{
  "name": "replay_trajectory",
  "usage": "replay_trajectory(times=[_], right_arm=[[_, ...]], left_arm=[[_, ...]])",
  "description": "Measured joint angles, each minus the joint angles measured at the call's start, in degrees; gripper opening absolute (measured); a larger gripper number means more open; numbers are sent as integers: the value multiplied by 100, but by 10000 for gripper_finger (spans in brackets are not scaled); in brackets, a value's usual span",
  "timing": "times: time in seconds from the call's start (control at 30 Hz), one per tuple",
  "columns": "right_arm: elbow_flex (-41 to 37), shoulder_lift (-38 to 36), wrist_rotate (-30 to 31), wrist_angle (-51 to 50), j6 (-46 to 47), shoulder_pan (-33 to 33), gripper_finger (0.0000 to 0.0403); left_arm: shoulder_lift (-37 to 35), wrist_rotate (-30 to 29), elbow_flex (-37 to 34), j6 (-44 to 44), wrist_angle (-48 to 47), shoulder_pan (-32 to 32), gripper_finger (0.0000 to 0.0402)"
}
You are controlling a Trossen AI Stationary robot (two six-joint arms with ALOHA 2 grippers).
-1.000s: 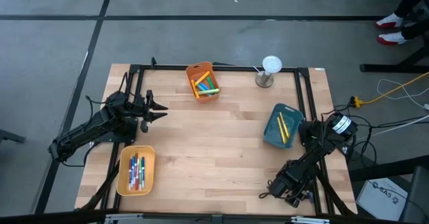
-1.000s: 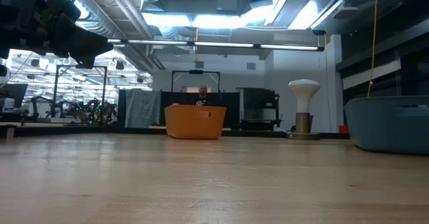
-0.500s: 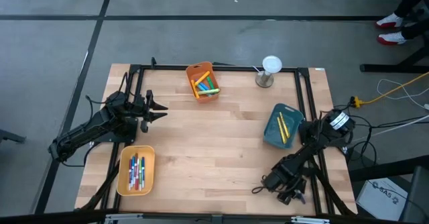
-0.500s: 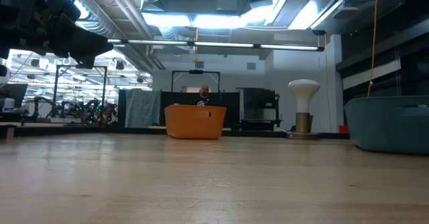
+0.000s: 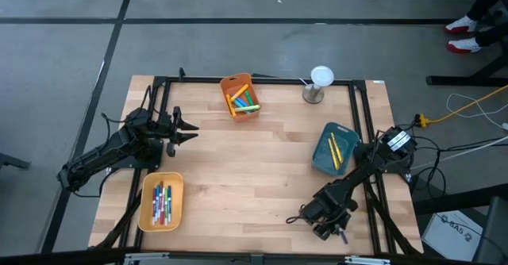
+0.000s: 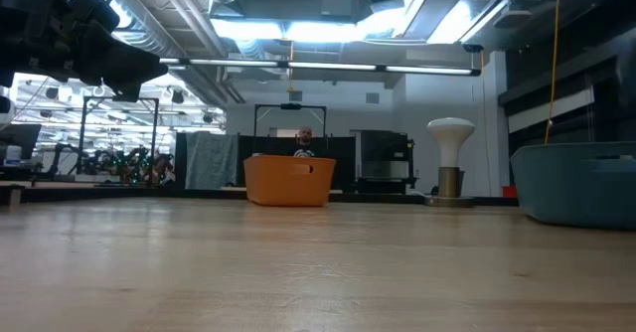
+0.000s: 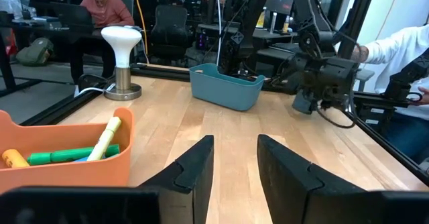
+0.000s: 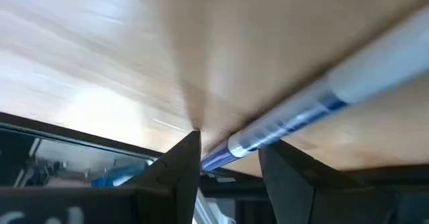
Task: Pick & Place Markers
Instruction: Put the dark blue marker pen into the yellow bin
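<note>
Right gripper (image 5: 305, 217) low over the wooden table (image 5: 254, 162), beyond the teal plastic bin's (image 5: 332, 147) near end; fingers pinch a blue-and-white marker (image 8: 295, 120). Left gripper (image 5: 190, 130) hovers across the table from that bin, fingers spread, empty. Yellow markers (image 5: 336, 150) lie inside the bin.

The markers (image 5: 242, 100) are thin short sticks in mixed colours, sorted into three bins. Green, yellow and orange ones lie heaped and crossing each other in the orange bin (image 5: 230, 85) at the table's far edge. Two yellow markers (image 5: 334, 149) lie side by side along the blue bin (image 5: 323, 159) on the right. Several red, blue and green markers (image 5: 161, 202) lie roughly parallel in the yellow bin (image 5: 148, 182) at the near left corner. A blue-and-white marker (image 8: 315, 110) lies slantwise in the right wrist view.
</note>
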Motion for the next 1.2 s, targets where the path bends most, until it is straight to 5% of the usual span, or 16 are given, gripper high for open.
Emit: replay_trajectory(times=[0.23, 0.87, 1.2], right_arm=[[366, -1, 641, -242, 251, -108, 149], [406, -5, 822, -94, 1354, -997, 146], [409, -5, 835, -31, 1357, -1127, 26]], left_arm=[[0, 0, 0, 0, 0, -2, 108], [0, 2, 0, 0, 0, 0, 111], [0, 0, 0, 0, 0, 0, 108]])
